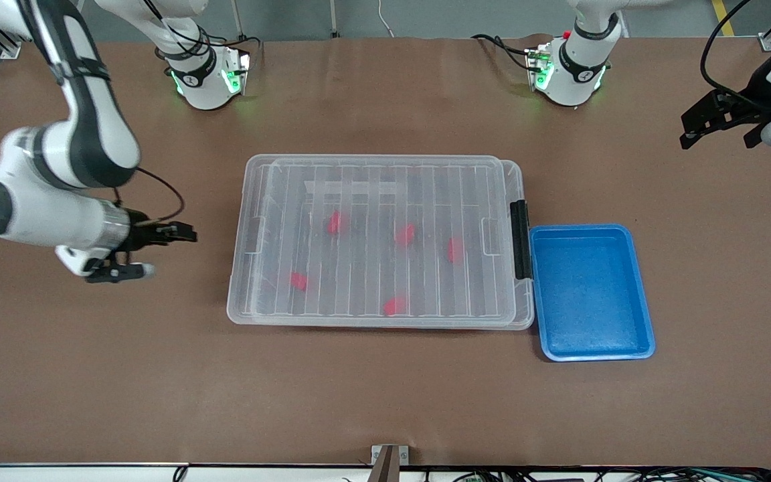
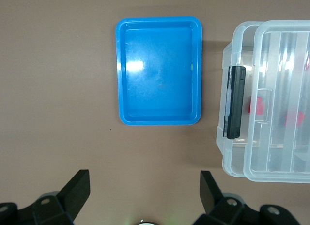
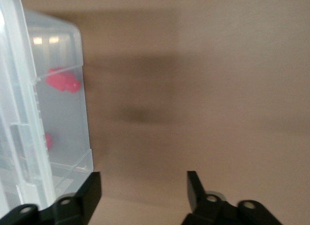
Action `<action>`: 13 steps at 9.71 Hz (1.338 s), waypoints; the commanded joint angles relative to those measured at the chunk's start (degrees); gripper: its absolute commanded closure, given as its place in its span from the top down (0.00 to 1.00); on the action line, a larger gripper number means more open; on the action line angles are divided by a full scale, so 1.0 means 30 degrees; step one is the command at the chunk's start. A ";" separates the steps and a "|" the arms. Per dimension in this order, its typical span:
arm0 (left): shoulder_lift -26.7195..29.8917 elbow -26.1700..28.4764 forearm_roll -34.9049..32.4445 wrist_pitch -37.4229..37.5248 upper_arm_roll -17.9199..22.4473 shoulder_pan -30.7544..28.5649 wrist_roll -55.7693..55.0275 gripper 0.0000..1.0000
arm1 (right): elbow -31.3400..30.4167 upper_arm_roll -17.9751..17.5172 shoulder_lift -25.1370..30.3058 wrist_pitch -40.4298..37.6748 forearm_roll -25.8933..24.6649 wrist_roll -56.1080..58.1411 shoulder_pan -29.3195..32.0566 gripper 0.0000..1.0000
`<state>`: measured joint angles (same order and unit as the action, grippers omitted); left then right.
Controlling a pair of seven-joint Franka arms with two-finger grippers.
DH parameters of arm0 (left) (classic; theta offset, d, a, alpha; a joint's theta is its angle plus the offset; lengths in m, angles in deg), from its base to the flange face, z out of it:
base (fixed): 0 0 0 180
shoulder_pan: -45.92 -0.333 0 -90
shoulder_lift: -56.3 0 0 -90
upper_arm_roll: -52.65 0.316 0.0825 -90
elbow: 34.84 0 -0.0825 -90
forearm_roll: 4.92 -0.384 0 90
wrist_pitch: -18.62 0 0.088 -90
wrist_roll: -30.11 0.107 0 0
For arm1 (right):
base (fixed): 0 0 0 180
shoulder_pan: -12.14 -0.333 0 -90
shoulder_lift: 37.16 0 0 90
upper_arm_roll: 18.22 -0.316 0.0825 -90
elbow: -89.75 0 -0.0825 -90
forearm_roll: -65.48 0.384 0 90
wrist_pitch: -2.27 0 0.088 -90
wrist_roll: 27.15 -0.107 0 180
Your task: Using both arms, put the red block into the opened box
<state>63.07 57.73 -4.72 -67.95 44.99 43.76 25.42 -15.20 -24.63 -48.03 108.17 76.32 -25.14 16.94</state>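
Inside the box (image 1: 379,241) I count five red blocks (image 1: 336,223) under its ribbed lid (image 1: 372,201), the blue tray (image 1: 589,291) beside its latch. My right gripper (image 1: 148,251) hangs over bare table by the box's other short end, jaws spread, empty; my left gripper (image 1: 720,124) waits, likewise open.
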 commanded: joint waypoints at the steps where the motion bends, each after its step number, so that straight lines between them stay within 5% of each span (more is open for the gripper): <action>1: -0.0028 0.0609 0.0198 -0.0177 -0.0026 0.0016 -0.0078 1.00 | 0.0788 0.1254 0.2354 -0.1052 -0.1086 -0.2297 -0.0075 1.00; 4: -0.0028 0.0375 0.0198 -0.0148 -0.0026 0.0016 0.0157 1.00 | 0.3619 0.3422 0.3329 -0.3819 -0.3079 -0.3012 -0.1479 1.00; 6: -0.0057 0.0055 0.0111 -0.0148 -0.0026 -0.0042 0.0128 1.00 | 0.6439 0.3486 0.3328 -0.7430 -0.3468 -0.2838 -0.1249 1.00; 9: -0.0057 -0.0181 -0.0037 0.0027 -0.0026 -0.0043 0.0157 1.00 | 0.8402 0.3515 0.3271 -0.9041 -0.3527 -0.2192 -0.0344 1.00; 11: -0.0086 -0.0182 -0.0037 0.0028 -0.0026 -0.0043 0.0157 1.00 | 0.8557 0.3457 0.3241 -1.0306 -0.3731 -0.2251 -0.0310 1.00; 13: -0.0057 -0.0153 -0.0037 0.0028 -0.0026 -0.0043 0.0157 1.00 | 0.8470 0.3369 0.3241 -0.8911 -0.3789 -0.2281 -0.0398 1.00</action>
<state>63.15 56.21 -4.72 -68.03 45.01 43.76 25.53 9.13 -13.99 -37.63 80.40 66.34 -32.22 15.70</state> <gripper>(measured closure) 0.000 0.000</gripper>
